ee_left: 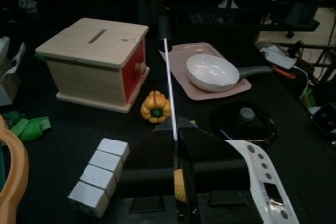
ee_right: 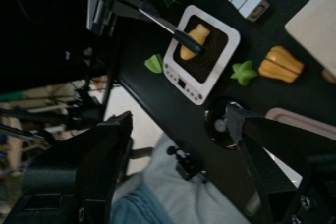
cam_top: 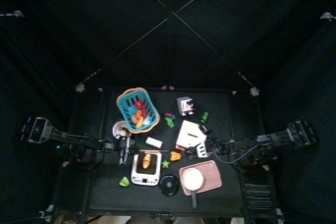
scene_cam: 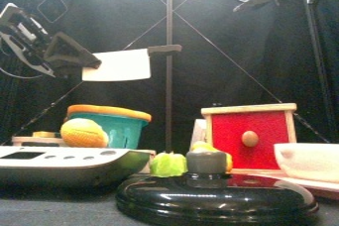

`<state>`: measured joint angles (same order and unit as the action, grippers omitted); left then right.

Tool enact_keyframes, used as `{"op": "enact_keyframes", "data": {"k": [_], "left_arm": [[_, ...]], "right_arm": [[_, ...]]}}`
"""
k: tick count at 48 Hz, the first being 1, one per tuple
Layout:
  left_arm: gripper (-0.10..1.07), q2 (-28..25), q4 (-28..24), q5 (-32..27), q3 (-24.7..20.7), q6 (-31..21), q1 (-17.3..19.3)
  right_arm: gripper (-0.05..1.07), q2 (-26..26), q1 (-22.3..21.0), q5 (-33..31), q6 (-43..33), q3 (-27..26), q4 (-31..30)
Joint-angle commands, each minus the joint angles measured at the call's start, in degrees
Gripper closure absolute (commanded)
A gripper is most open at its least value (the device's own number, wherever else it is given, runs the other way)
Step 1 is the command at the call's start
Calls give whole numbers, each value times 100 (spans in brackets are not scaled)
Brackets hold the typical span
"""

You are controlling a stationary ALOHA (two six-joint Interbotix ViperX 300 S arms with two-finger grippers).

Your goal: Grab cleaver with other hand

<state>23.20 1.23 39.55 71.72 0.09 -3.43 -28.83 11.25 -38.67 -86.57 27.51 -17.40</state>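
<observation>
1. Between the fingers of the left gripper [scene_cam: 82, 59]: the cleaver [scene_cam: 126, 65], clamped with the jaws set narrow. Its pale blade is carried in the air, clear of the table. The dark handle is at the end away from the fingers.
2. Straight out from the same fingertips, in the left wrist view: the cleaver [ee_left: 167, 85] is seen edge-on, as a thin line rising from between the two jaws of the left gripper [ee_left: 178, 138].
3. Just beyond and beneath that edge: a small orange-yellow bell pepper [ee_left: 155, 106].
4. Farther out from the fingers, to either side of the blade's line: a wooden box [ee_left: 94, 59] with a red face, and a pink plate [ee_left: 241, 86] bearing a white frying pan. A black lid [ee_left: 247, 120] lies nearer than the plate.
5. Well apart from the cleaver, high above the table: the right gripper [ee_right: 178, 130], its fingers spread wide and holding nothing.
6. Beyond the right gripper's fingers: a white device [ee_right: 223, 33] with a dark middle, lying on the table.
</observation>
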Motion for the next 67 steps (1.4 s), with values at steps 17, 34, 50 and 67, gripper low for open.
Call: {"op": "enact_keyframes", "data": {"k": [17,34,50,67], "left_arm": [[70,53,-26,26,-149,18,0],[70,53,-264,26,-167,9,-26],[70,53,-264,26,-167,9,-35],[70,53,-272,26,-158,9,-35]], "right_arm": [[-1,589,-369,527,3349,-246,-149],[-1,1424,-448,2733,4043,316,-1248],[0,1951,-589,3067,4087,220,-1494],[0,2092,-703,3155,4043,167,-1608]]}}
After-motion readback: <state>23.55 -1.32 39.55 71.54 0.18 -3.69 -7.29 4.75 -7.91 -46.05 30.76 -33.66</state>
